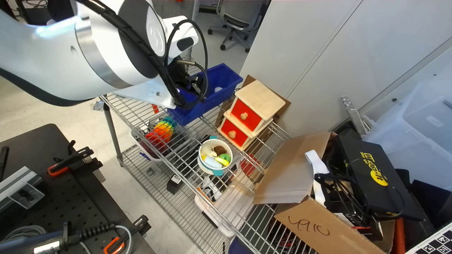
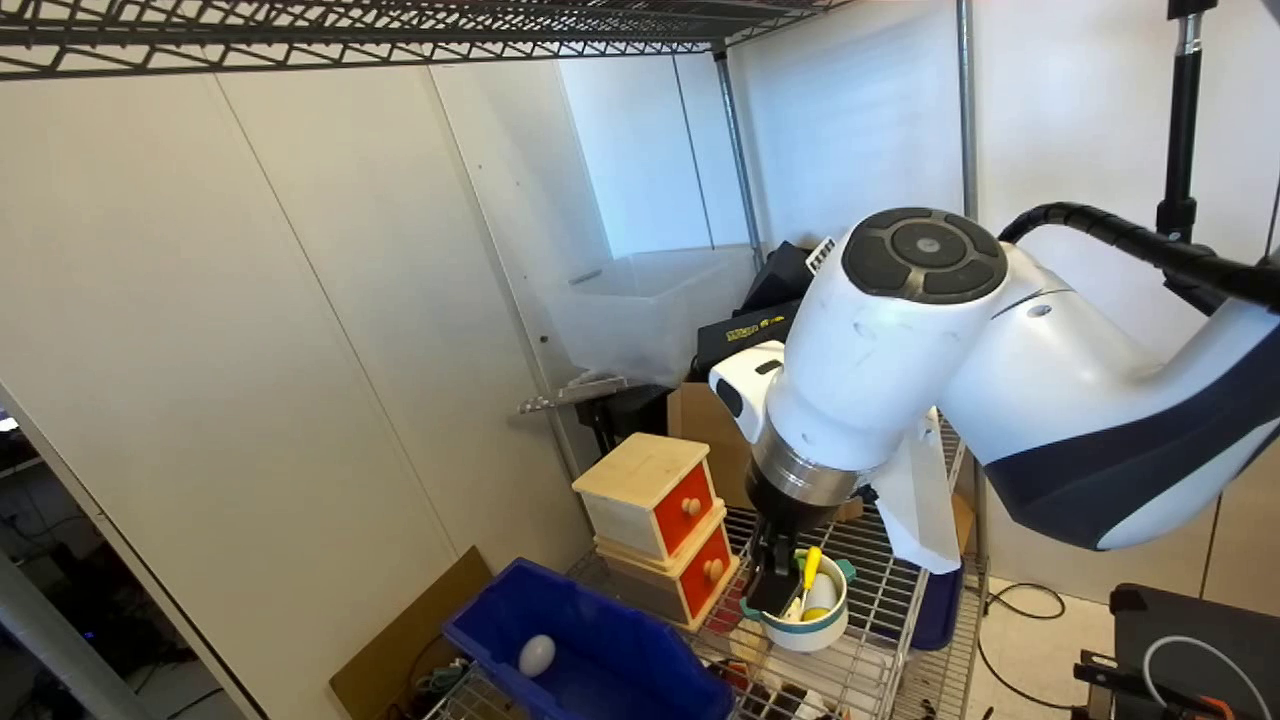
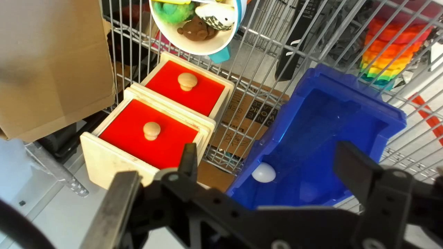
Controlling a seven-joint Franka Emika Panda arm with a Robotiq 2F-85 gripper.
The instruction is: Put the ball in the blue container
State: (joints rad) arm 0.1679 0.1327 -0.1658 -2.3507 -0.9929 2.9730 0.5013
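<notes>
Jaws spread wide and holding nothing, a black two-fingered robot gripper (image 3: 268,159) hangs above a deep-blue rectangular plastic bin (image 3: 311,148), where a smooth white egg-shaped ball (image 3: 263,172) lies inside. In the wrist view the ball shows between the fingertips but below them, out of contact. A pale-wood box with red drawer fronts (image 3: 173,138) stands beside the bin, a round white pot with teal handles (image 2: 805,638) near the box.

In the wrist view, my hand (image 3: 268,158), cropped below, hides part of the blue storage bin (image 3: 313,150); the top edge crops the teal-handled white bowl (image 3: 190,47).
</notes>
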